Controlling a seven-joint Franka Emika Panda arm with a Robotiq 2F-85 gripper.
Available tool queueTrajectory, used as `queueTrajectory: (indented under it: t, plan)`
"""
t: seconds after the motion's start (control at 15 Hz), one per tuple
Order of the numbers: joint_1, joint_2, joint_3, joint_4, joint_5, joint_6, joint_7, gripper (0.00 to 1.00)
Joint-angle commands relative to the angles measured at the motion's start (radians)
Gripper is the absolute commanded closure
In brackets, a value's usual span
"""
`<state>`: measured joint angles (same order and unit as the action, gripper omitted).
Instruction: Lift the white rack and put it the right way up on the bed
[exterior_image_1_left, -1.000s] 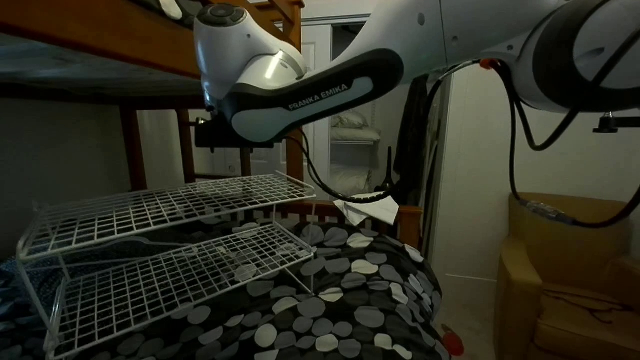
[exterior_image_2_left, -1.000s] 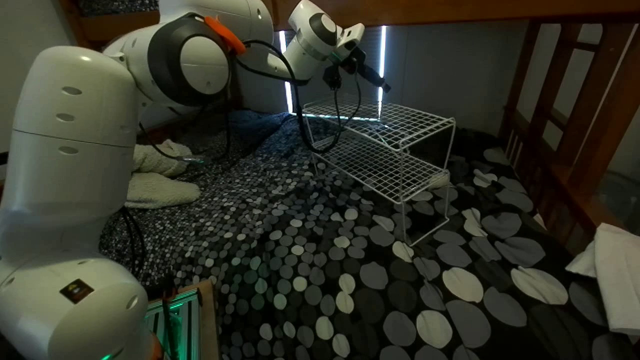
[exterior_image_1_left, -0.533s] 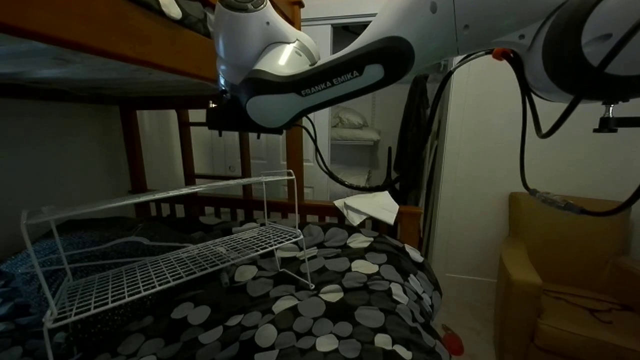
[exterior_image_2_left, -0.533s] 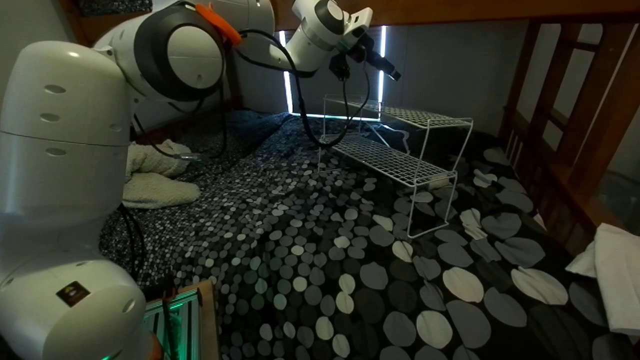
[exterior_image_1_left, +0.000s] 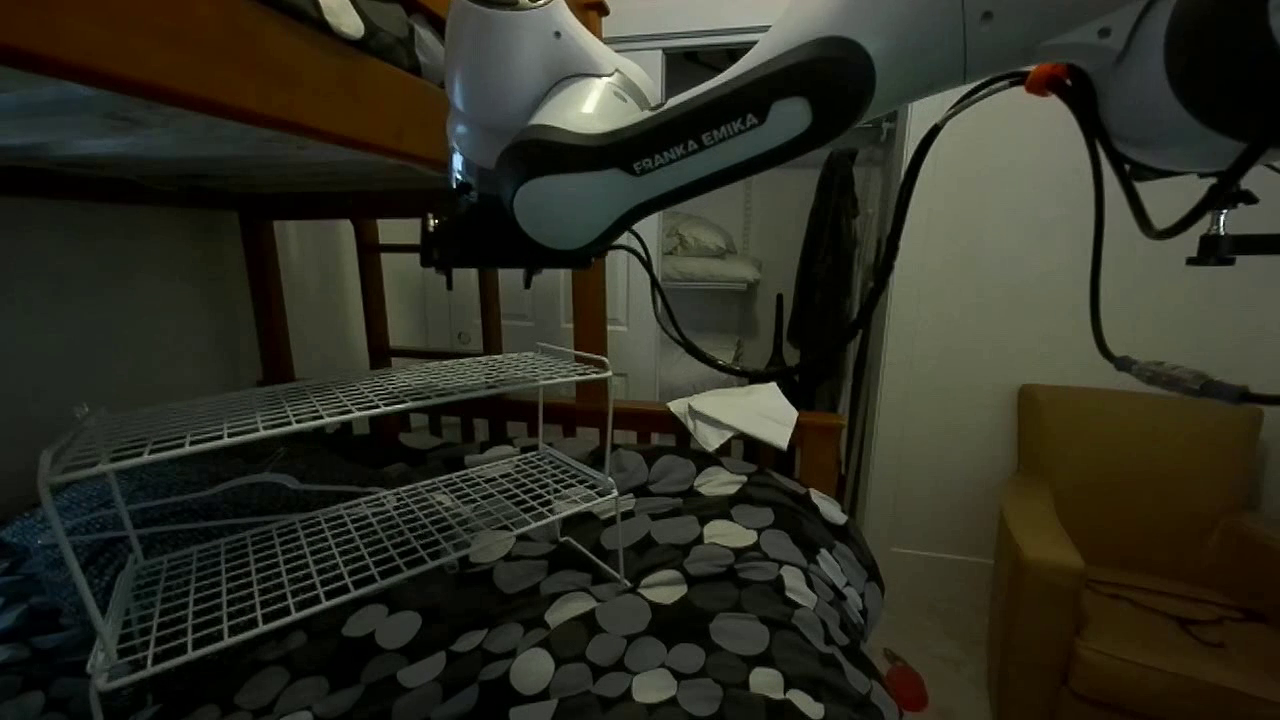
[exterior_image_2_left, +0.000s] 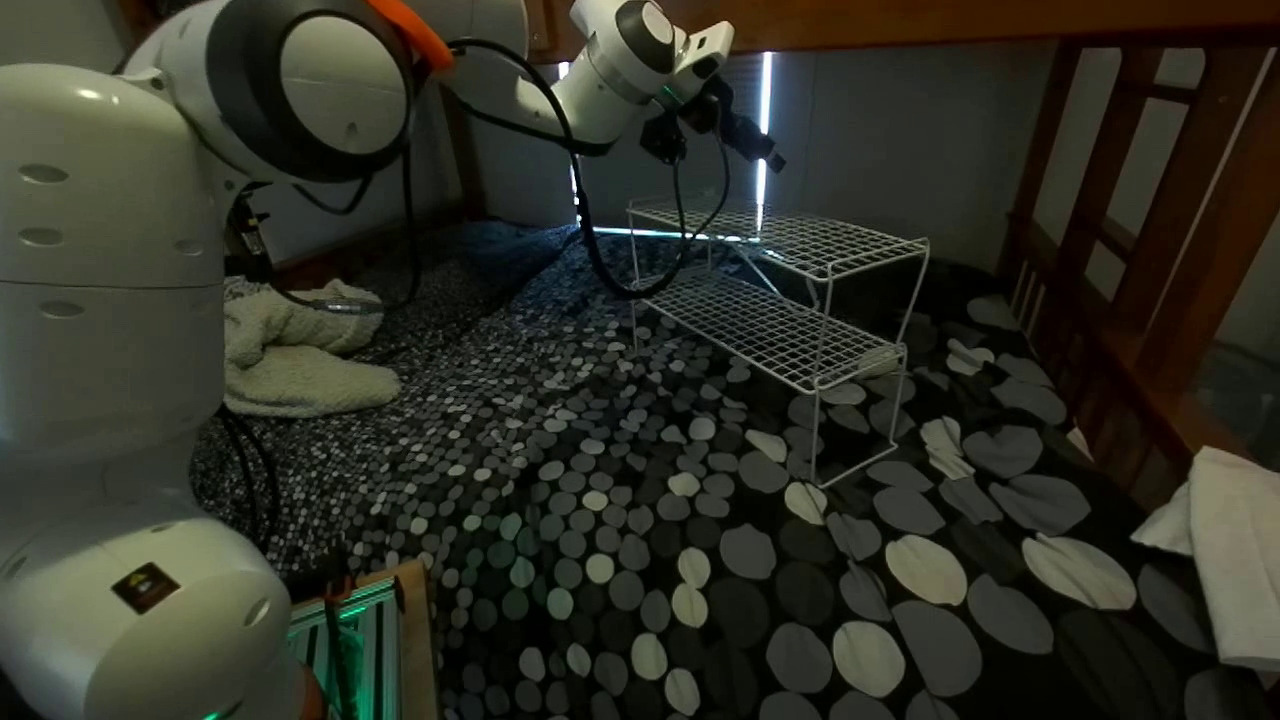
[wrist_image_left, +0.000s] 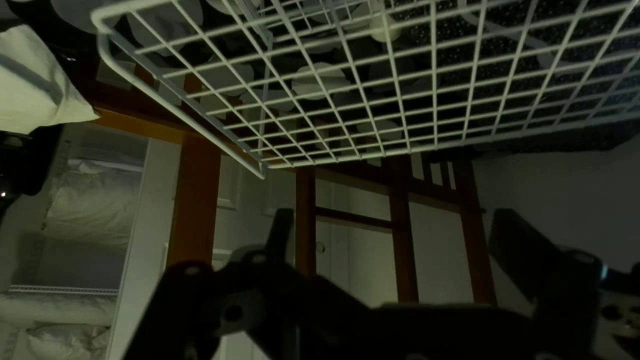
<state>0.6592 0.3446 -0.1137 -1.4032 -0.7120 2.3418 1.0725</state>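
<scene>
The white rack (exterior_image_1_left: 340, 405) has two wire-grid shelves and wire legs. It stands on its legs on the bed (exterior_image_1_left: 640, 625), its upper shelf tilted slightly. An exterior view also shows the rack (exterior_image_2_left: 775, 335) on the dotted black cover (exterior_image_2_left: 620, 480). My gripper (exterior_image_1_left: 488, 278) is open and empty above the upper shelf, apart from it; it also shows in an exterior view (exterior_image_2_left: 775, 163). In the wrist view the fingers (wrist_image_left: 393, 215) are wide apart with nothing between them, and the rack's grid (wrist_image_left: 380, 95) fills the top of the picture.
The upper bunk (exterior_image_1_left: 200, 90) is close above the arm. A thin wire hanger (exterior_image_1_left: 270, 482) lies behind the rack's lower shelf. A white cloth (exterior_image_1_left: 740, 415) hangs on the bed's end rail. A cream fluffy cloth (exterior_image_2_left: 310, 370) lies near the arm's base. An armchair (exterior_image_1_left: 1130, 500) stands beyond the bed.
The rack rocks: its upper shelf tips one way half a second ago and partly back now. The arm has drawn up and back, and its cable has shifted with it.
</scene>
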Motion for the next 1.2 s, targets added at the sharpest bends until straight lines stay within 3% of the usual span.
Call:
queueTrajectory:
  t: [0.0, 0.2, 0.27, 0.6, 1.13]
  plan:
    - [-0.02, -0.167, 0.036, -0.213, 0.068, 0.019, -0.129, 0.0]
    - [-0.02, -0.276, 0.041, -0.329, 0.119, 0.018, -0.241, 0.0]
    - [-0.095, -0.308, 0.124, -0.355, 0.113, 0.002, -0.26, 0.0]
    - [-0.232, -0.458, 0.252, -0.482, 0.19, -0.021, -0.367, 0.0]
    - [-0.366, -0.605, 0.341, -0.61, 0.38, -0.018, -0.598, 0.0]
